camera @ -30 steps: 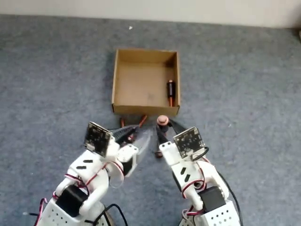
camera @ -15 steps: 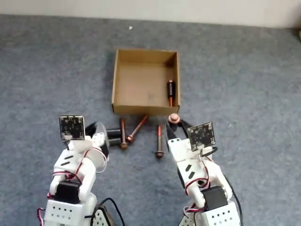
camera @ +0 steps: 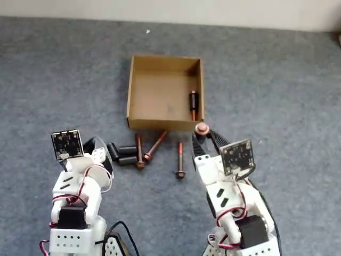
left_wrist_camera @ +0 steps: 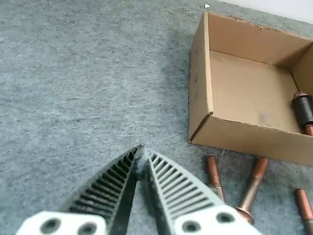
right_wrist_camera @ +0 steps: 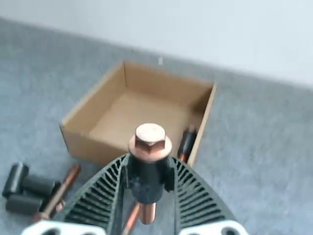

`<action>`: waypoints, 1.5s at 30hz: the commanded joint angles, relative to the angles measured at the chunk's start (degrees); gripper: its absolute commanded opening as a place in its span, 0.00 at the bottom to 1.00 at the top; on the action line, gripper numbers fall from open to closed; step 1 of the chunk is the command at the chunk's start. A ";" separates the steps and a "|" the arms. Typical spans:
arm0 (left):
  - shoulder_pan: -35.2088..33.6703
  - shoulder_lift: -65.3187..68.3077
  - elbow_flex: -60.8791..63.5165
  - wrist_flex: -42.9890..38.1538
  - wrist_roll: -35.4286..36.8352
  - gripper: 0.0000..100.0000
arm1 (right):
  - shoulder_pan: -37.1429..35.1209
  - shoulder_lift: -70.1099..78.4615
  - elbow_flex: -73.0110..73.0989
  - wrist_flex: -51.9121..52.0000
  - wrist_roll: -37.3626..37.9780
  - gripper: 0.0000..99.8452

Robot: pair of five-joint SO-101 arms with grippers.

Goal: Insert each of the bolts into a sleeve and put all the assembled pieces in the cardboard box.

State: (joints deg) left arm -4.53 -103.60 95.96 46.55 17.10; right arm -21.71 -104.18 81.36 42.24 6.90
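My right gripper [right_wrist_camera: 147,193] is shut on a copper bolt seated in a black sleeve [right_wrist_camera: 148,161], held upright just in front of the cardboard box's [camera: 129,90] near right corner; the same piece [camera: 201,129] shows from above. One assembled piece [camera: 193,105] lies inside the box by its right wall. Three bare bolts [camera: 139,151] [camera: 154,145] [camera: 180,159] lie on the carpet in front of the box. Black sleeves [camera: 127,155] lie left of them. My left gripper [left_wrist_camera: 141,152] is shut and empty, low over the carpet, left of the sleeves.
Grey carpet [camera: 277,90] spreads open to the left and right of the box. A pale wall [camera: 213,10] runs along the far edge. The box [left_wrist_camera: 198,88] is open-topped with low walls.
The two grippers, close together in front of the box a second ago, have separated. My left arm drew back to the left, uncovering the sleeves and bolts. My right gripper carried the assembled piece rightward.
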 commanded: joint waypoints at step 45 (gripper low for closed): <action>-5.58 -0.66 0.57 -0.35 -0.88 0.01 | -0.75 115.12 -76.18 -3.74 -0.62 0.11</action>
State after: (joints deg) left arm -8.57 -103.60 95.96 46.55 16.92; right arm -23.12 11.25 12.18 35.91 6.90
